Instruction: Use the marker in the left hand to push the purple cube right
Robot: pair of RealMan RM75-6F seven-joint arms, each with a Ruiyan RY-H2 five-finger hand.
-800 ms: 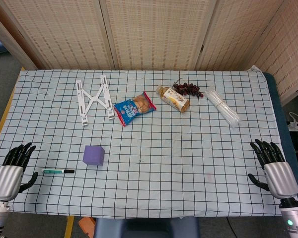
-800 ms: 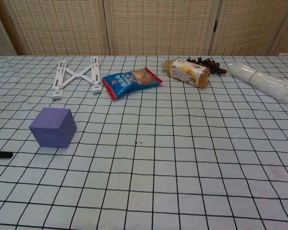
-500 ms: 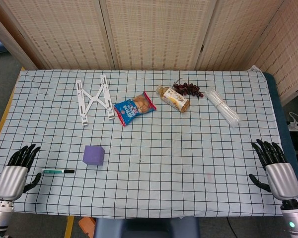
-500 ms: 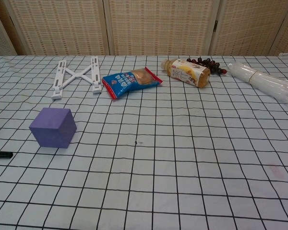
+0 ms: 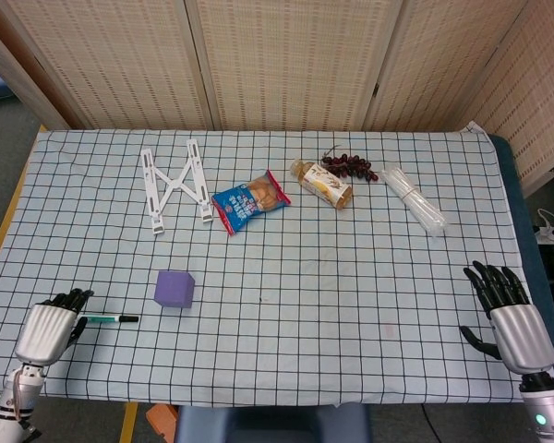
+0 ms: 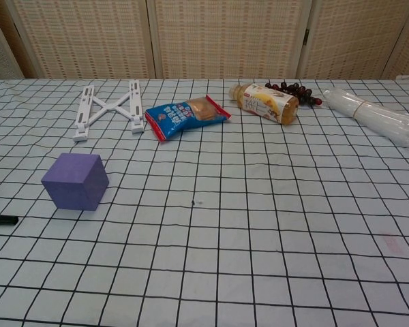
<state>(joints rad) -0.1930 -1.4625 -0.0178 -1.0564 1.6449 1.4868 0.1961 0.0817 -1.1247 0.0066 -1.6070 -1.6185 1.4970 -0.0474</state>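
Left hand (image 5: 51, 325) has slid in toward the green-and-white marker with black cap (image 5: 109, 319) since the earlier frames; its dark fingertips (image 5: 74, 298) now sit right at the marker's near end. Whether they touch it, cannot tell. Fingers are extended, slightly curled, gripping nothing; silver back of hand up, at the checked tablecloth's (image 5: 305, 369) near edge. Right hand (image 5: 508, 316) is almost unchanged, fingers spread and empty, far from the marker on the opposite side. Marker lies flat, unmoved. Small purple cube (image 5: 174, 289) sits just beyond the marker's cap end, apart from it. Further beyond the cube: white folding stand (image 5: 174, 184), blue snack bag (image 5: 250, 202).
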